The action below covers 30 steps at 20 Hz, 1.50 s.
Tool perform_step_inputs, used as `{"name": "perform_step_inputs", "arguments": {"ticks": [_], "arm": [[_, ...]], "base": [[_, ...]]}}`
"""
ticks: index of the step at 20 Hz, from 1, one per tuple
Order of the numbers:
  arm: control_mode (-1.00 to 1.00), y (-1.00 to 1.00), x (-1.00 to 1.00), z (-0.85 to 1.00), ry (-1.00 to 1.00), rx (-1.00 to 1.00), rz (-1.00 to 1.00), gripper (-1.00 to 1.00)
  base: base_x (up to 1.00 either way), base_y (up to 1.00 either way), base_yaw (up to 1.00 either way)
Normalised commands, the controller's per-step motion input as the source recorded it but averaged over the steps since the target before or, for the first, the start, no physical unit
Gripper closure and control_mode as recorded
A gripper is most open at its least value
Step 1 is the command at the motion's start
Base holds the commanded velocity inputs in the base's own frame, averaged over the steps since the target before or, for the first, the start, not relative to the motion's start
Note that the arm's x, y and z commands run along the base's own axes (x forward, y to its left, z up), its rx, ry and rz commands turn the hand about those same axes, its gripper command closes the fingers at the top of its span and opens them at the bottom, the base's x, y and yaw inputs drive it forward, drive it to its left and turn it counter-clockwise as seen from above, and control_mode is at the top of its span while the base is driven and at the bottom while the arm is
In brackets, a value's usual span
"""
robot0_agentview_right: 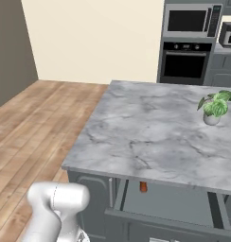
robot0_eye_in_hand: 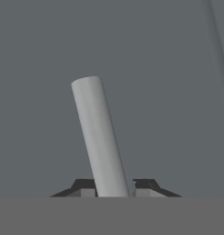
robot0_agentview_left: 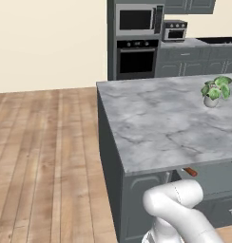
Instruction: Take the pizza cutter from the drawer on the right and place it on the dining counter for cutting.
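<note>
The drawer (robot0_agentview_right: 174,202) stands pulled out under the marble island top, dark grey inside; it also shows in the left base view as the drawer (robot0_agentview_left: 217,179). At its back left lies the pizza cutter (robot0_agentview_right: 143,186), of which an orange-red handle shows; the same pizza cutter (robot0_agentview_left: 190,172) sits just below the counter edge. In the hand view my gripper (robot0_eye_in_hand: 111,188) is shut on the drawer's pale metal bar handle (robot0_eye_in_hand: 98,133), which slants up between the dark fingertips (robot0_eye_in_hand: 86,187) against the flat grey drawer front. The dining counter is the marble-topped island.
The marble-topped island (robot0_agentview_left: 151,128) carries a small potted plant (robot0_agentview_left: 214,91) at its far right. Behind it stand a wall oven (robot0_agentview_left: 136,58), a microwave (robot0_agentview_left: 135,19) and grey cabinets. Wooden floor (robot0_agentview_left: 42,156) lies open to the left.
</note>
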Motion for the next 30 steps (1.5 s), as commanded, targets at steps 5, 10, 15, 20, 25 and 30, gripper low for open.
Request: {"name": "perform_step_inputs", "arguments": {"ticks": [5, 10, 15, 20, 25, 30], "arm": [[-1.00, -0.17, -0.45, -0.01, 0.00, 0.00, 0.00, 1.00], [-1.00, -0.15, -0.46, -0.02, 0.00, 0.00, 0.00, 1.00], [-1.00, -0.17, -0.50, -0.01, 0.00, 0.00, 0.00, 1.00], [-1.00, -0.17, -0.48, -0.01, 0.00, 0.00, 0.00, 1.00], [-1.00, -0.16, -0.46, -0.01, 0.00, 0.00, 0.00, 1.00], [-1.00, -0.18, -0.47, -0.01, 0.00, 0.00, 0.00, 1.00]], "base": [[0.00, 0.00, 0.00], [0.00, 0.00, 0.00], [0.00, 0.00, 0.00], [0.00, 0.00, 0.00], [0.00, 0.00, 0.00], [0.00, 0.00, 0.00]]}}
